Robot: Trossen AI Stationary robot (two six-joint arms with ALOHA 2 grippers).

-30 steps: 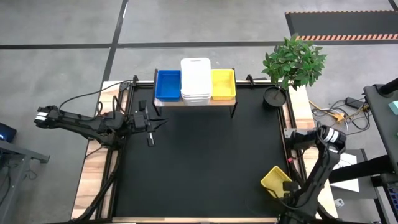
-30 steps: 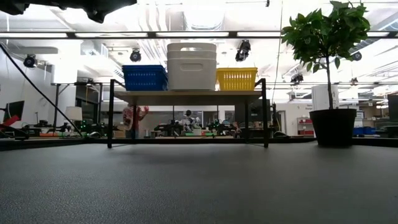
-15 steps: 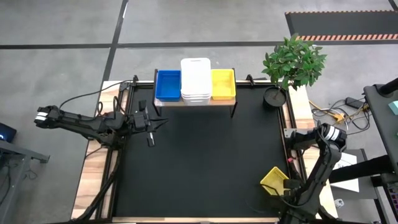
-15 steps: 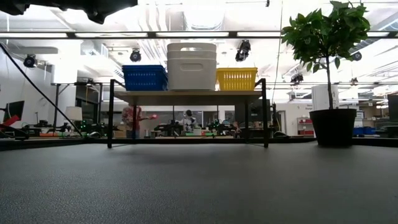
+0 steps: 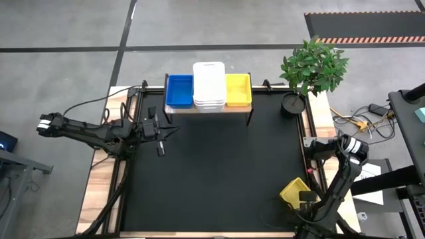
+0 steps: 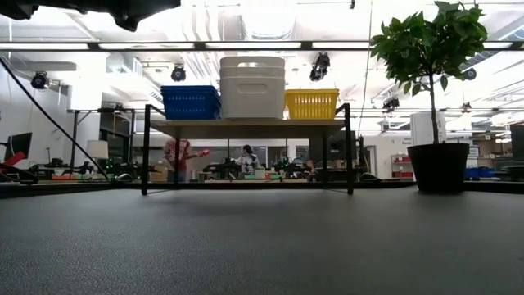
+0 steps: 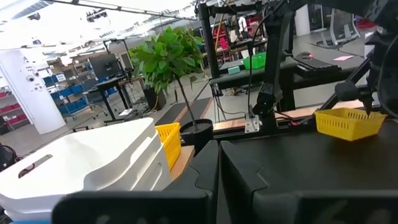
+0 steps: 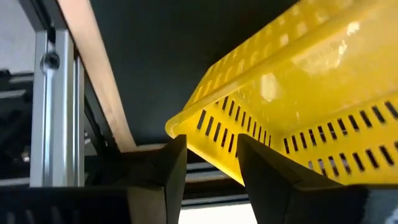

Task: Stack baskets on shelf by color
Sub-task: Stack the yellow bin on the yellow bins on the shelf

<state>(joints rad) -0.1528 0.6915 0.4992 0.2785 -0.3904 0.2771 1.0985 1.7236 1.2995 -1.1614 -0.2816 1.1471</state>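
On the wooden shelf (image 5: 209, 109) at the far middle stand a blue basket (image 5: 178, 91), a white stack (image 5: 208, 85) and a yellow basket (image 5: 238, 89). Another yellow basket (image 5: 292, 191) is near the table's right front corner. My right gripper (image 5: 303, 198) is open at one end of it, not yet gripping it. My left gripper (image 5: 161, 136) hangs shut and level, left of the shelf's front, holding nothing. My right gripper has the yellow basket's slotted side wall (image 8: 214, 146), close to a corner, between its two fingers (image 8: 169, 168). The fingers come steeply from above. I cannot tell whether the basket's other end rests on the table.
A potted plant (image 5: 312, 66) stands at the far right of the table, right of the shelf. The table's wooden edge strip (image 8: 99, 81) and metal frame run close beside the basket at my right gripper. The black mat (image 5: 212, 172) between shelf and front edge is open room.
My right gripper has tipped a little while staying over the right front corner. The yellow basket at it has shifted slightly and turned a little.
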